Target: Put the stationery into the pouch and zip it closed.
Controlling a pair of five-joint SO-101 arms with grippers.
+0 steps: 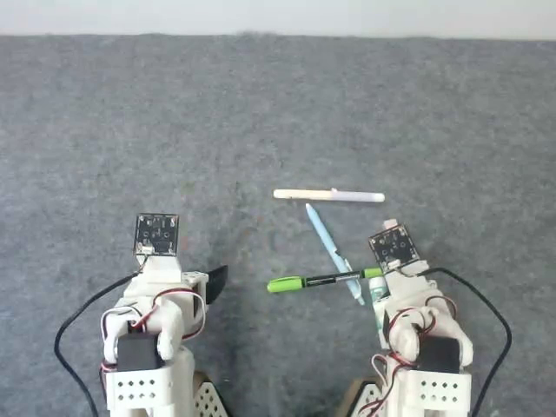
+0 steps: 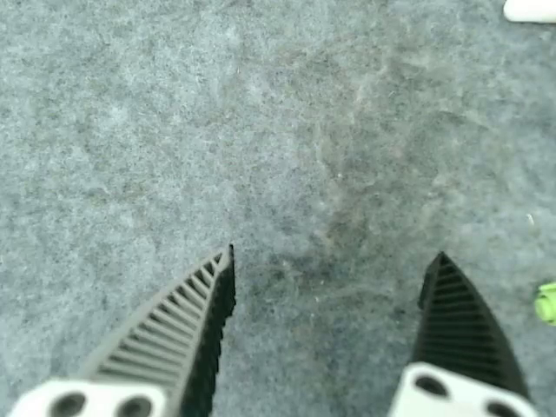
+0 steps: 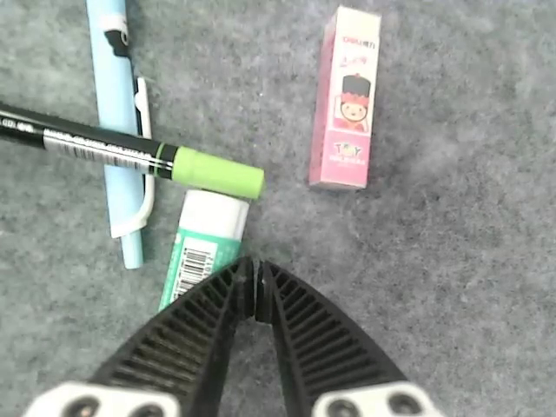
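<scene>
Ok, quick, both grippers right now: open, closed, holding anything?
Left gripper: open, holding nothing.
Right gripper: closed, with nothing between its fingers.

The left end effector [image 2: 334, 254] hangs over the grey, felt-like desk [image 2: 174, 113] with its jaws spread wide. A green tip [image 2: 546, 303] and a white end [image 2: 530, 9] peek in at the edges.

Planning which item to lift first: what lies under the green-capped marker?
The green-capped marker crosses over the light blue pen and one end of the glue stick. The parts beneath it are hidden.
</scene>
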